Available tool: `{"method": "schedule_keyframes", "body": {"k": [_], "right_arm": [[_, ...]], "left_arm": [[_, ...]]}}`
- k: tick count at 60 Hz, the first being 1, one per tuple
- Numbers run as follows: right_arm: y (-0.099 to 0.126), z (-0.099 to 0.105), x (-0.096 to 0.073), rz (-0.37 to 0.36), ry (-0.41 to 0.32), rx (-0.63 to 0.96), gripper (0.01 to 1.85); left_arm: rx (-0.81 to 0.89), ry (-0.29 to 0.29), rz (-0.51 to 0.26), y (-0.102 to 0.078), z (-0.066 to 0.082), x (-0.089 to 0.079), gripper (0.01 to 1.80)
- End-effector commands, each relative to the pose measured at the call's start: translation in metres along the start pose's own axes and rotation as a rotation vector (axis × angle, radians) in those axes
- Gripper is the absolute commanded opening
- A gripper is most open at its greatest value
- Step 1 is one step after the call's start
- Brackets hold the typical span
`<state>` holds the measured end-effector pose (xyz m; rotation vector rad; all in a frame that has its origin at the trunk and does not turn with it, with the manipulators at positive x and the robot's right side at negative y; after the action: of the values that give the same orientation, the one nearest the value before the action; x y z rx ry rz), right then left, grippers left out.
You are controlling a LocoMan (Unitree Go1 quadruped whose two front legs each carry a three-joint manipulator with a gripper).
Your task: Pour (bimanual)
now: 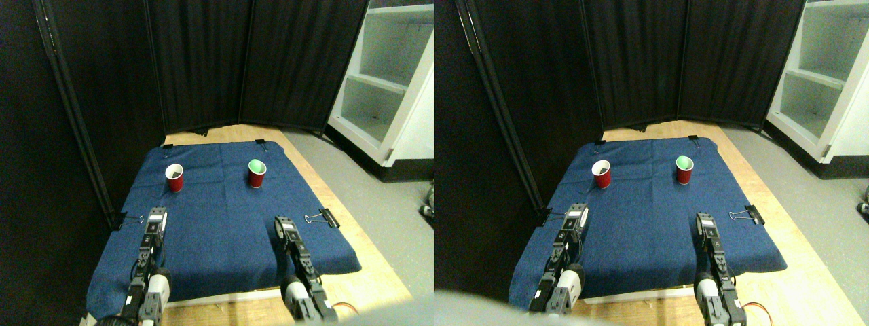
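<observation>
red cups, two, upright and well apart on blue cloth (pixel 224 224): left cup (pixel 174 178) holds something dark, right cup (pixel 256 173) shows green inside; left gripper (pixel 157 216) and right gripper (pixel 283 226) jaws state indeterminate.

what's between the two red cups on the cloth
Nothing: in the stereo pair view only bare blue cloth lies between the left red cup and the right red cup.

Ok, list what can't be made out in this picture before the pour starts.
- Left cup: something dark shows inside, too small to say what or how much.
- Right cup: the inside looks green, but whether that is a lining or a filling is unclear.
- Left gripper and right gripper: too small and seen end-on, so their opening is unreadable.
- Both arms: lower parts cut off by the bottom edge.
</observation>
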<state>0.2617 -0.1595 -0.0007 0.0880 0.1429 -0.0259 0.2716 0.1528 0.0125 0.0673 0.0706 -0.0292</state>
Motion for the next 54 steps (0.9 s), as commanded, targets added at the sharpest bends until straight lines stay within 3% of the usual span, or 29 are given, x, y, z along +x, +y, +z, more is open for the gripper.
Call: {"method": "schedule_keyframes", "body": {"k": [1, 16, 21, 25, 29, 32, 37, 46, 51, 54], "right_arm": [[0.0, 0.004, 0.0, 0.004, -0.032, -0.007, 0.34], [-0.001, 0.005, -0.001, 0.014, -0.04, -0.005, 0.37], [-0.001, 0.005, -0.001, 0.029, -0.06, 0.002, 0.4], [-0.001, 0.007, -0.003, 0.039, -0.072, 0.011, 0.38], [-0.002, 0.009, -0.001, 0.08, -0.104, 0.042, 0.34], [-0.002, 0.011, -0.001, 0.07, -0.106, 0.053, 0.35], [-0.001, 0.015, 0.0, 0.06, -0.119, 0.089, 0.36], [-0.001, 0.023, 0.009, 0.089, -0.166, 0.141, 0.37], [0.0, 0.029, 0.013, 0.015, -0.145, 0.218, 0.38], [-0.001, 0.031, 0.016, 0.012, -0.136, 0.25, 0.4]], "left_arm": [[-0.005, -0.028, -0.003, -0.001, 0.004, 0.0, 0.33], [-0.027, -0.042, -0.015, -0.001, 0.006, 0.0, 0.33], [-0.035, -0.047, -0.057, -0.001, 0.006, 0.0, 0.33], [-0.06, -0.067, -0.114, 0.0, 0.005, 0.002, 0.56], [-0.095, -0.101, -0.151, 0.001, 0.005, 0.005, 0.61], [-0.114, -0.115, -0.169, 0.002, 0.006, 0.007, 0.59], [-0.146, -0.148, -0.158, 0.0, 0.011, 0.012, 0.48], [-0.209, -0.147, -0.115, -0.002, 0.02, 0.017, 0.46], [-0.297, -0.149, -0.077, -0.002, 0.024, 0.023, 0.49], [-0.339, -0.149, -0.063, -0.003, 0.024, 0.025, 0.51]]}}
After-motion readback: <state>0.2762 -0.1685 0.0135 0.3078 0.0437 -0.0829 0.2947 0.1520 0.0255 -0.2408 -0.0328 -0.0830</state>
